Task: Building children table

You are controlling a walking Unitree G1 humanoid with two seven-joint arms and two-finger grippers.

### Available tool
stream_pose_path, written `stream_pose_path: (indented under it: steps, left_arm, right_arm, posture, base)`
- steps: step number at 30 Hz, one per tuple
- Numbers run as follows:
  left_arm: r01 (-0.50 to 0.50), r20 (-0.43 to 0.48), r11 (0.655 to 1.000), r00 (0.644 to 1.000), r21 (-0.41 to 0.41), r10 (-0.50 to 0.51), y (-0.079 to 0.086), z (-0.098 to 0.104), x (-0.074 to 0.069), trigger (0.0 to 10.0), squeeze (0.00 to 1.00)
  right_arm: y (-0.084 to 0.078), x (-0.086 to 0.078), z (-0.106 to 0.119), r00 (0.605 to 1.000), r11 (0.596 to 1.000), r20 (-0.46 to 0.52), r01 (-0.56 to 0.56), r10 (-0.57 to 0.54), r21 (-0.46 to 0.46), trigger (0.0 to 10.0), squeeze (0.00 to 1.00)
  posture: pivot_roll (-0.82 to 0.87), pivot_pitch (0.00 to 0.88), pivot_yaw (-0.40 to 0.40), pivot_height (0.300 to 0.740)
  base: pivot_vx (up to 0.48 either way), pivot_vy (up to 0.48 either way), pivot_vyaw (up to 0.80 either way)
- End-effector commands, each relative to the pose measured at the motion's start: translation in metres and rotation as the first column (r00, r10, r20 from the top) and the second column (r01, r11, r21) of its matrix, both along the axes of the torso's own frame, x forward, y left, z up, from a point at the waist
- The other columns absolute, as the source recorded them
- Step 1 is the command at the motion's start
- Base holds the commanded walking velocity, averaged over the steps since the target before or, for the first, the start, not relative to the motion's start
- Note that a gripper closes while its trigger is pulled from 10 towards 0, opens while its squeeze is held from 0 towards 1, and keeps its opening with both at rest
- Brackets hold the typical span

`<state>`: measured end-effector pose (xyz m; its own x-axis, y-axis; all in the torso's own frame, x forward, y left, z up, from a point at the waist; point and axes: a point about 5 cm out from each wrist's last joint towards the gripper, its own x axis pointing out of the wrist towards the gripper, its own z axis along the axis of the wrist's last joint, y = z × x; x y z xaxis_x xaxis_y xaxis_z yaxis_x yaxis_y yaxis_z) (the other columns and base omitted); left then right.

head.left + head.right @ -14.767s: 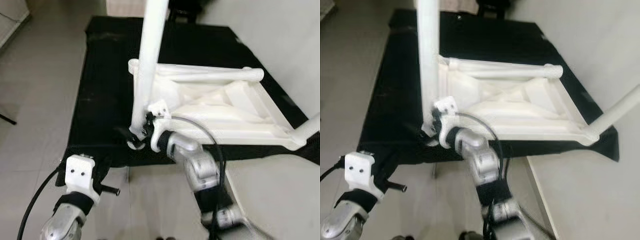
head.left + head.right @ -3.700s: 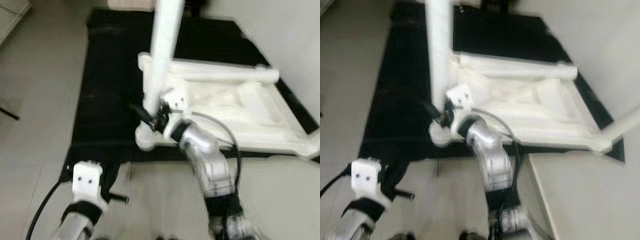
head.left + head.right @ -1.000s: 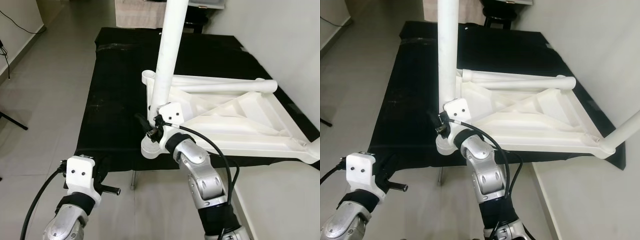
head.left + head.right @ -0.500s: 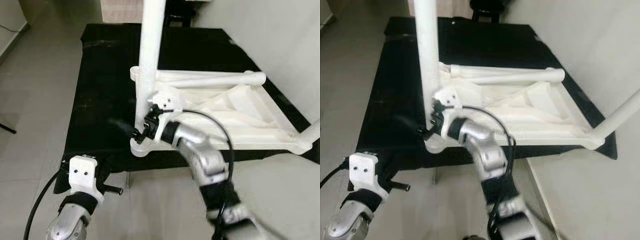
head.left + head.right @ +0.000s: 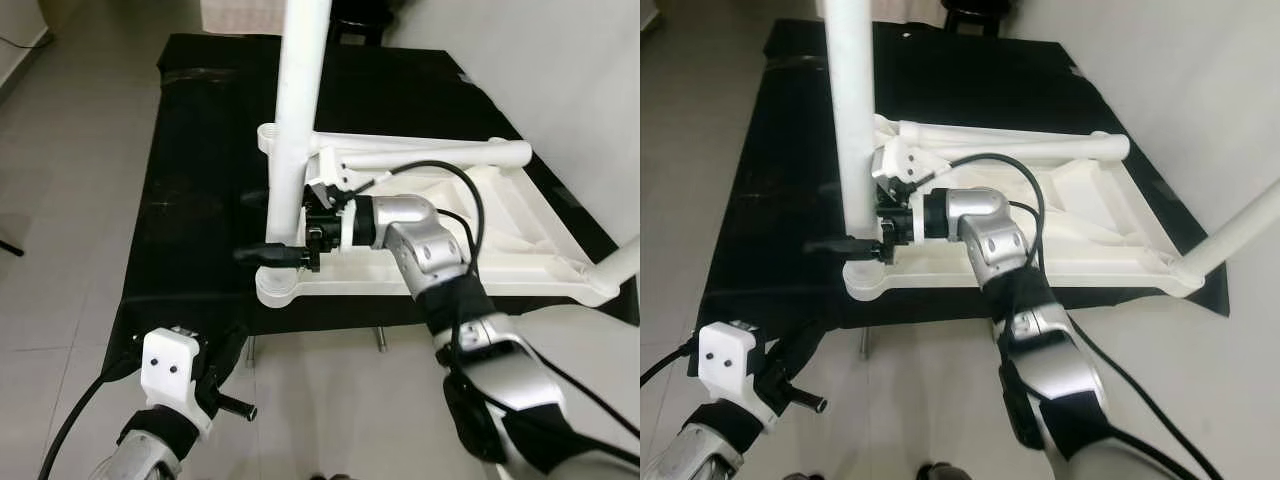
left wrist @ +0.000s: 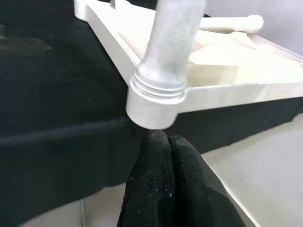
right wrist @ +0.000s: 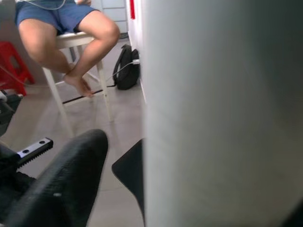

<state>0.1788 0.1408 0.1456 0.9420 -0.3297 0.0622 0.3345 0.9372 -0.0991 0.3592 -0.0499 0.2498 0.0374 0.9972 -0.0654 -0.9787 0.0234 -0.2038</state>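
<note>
Upturned white plastic children's tabletop (image 5: 470,225) on black mat (image 5: 200,190): 2 legs fitted; right claw (image 5: 285,252) open around upright white leg (image 5: 295,120); left claw (image 6: 163,156) closed, empty.

A plain white children's table frame (image 5: 470,215) and white leg (image 5: 297,110) are set against a black cloth (image 5: 200,180); pale grey floor tiles (image 5: 70,200) are seen; silver arms are tipped with black fingers (image 6: 163,189); blue shorts (image 7: 61,12) are worn by a seated person.
</note>
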Motion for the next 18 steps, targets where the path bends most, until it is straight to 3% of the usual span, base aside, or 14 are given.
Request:
stream_pose_path:
  steps: [1,2,3,6,12,18]
  left_arm:
    - [0.03,-0.012,1.0,0.999,-0.001,-0.03,-0.003,0.0,-0.003,10.0,0.0]
    - [0.032,-0.012,0.999,0.999,-0.001,-0.032,-0.003,0.0,-0.004,10.0,0.0]
    - [0.03,-0.012,1.0,0.999,-0.001,-0.03,-0.003,0.0,-0.004,10.0,0.0]
    - [0.031,-0.008,1.0,0.999,0.001,-0.031,-0.003,0.0,-0.004,10.0,0.0]
    - [0.033,-0.003,0.999,0.999,0.004,-0.033,-0.002,0.0,-0.004,10.0,0.0]
    - [0.025,0.002,1.0,1.0,0.009,-0.025,0.0,-0.002,0.0,10.0,0.0]
  right_arm:
    - [0.004,-0.001,-0.002,1.0,1.0,0.0,-0.028,0.028,-0.011,3.9,0.0]
    - [0.004,-0.001,-0.003,0.999,0.999,-0.002,-0.036,0.036,-0.02,3.9,0.0]
    - [0.002,0.0,-0.004,0.999,0.998,-0.013,-0.052,0.052,-0.026,0.0,0.0]
    - [-0.009,0.003,-0.007,0.996,0.996,-0.044,-0.079,0.077,-0.039,0.0,0.0]
    - [-0.016,0.006,-0.009,0.997,0.997,-0.05,-0.068,0.065,-0.047,0.0,0.0]
    - [-0.048,0.014,-0.011,0.996,0.996,-0.025,0.085,-0.086,-0.023,0.0,0.0]
  posture:
    - [-0.03,0.212,-0.149,0.74]
    - [-0.03,0.212,-0.149,0.74]
    - [-0.03,0.214,-0.149,0.74]
    - [-0.03,0.212,-0.15,0.74]
    - [-0.04,0.201,-0.148,0.74]
    - [-0.06,0.183,-0.139,0.74]
  base:
    - [0.0,0.0,0.0]
    - [0.0,0.0,0.0]
    - [0.0,0.0,0.0]
    - [0.0,0.0,0.0]
    - [0.0,0.0,0.0]
    - [0.0,0.0,0.0]
